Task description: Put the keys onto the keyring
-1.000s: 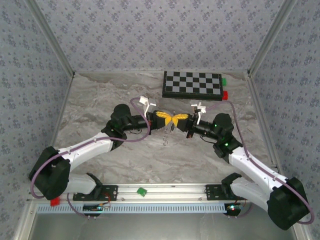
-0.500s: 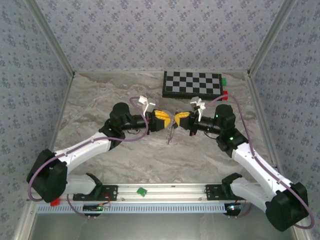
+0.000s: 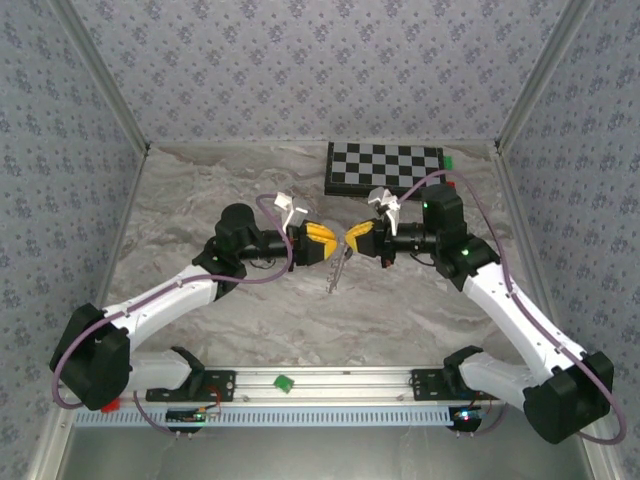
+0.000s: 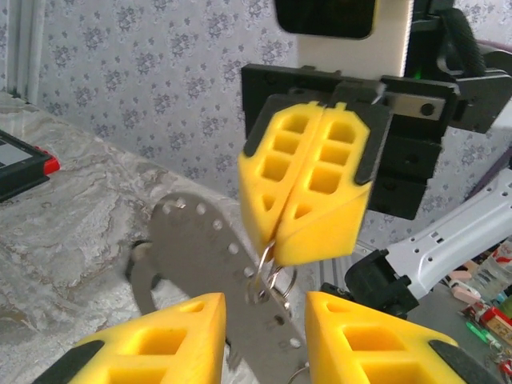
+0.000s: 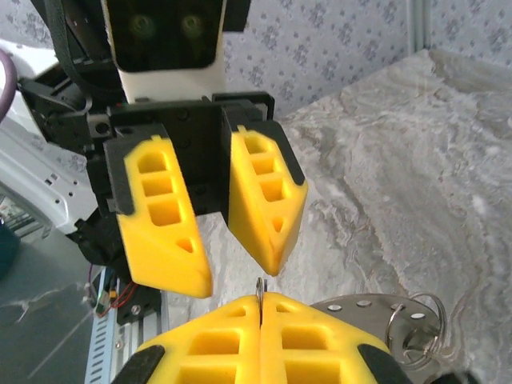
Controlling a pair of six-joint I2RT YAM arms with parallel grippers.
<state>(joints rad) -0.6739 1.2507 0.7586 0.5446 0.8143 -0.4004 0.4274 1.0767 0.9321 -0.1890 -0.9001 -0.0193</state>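
The left gripper (image 3: 326, 245) is spread open and holds nothing, facing the right one above the table (image 3: 190, 205). Between them the keyring (image 4: 270, 258) is in the air, with a flat, holed metal plate dangling from it. The right gripper (image 3: 352, 239) is clamped on the keyring's wire.
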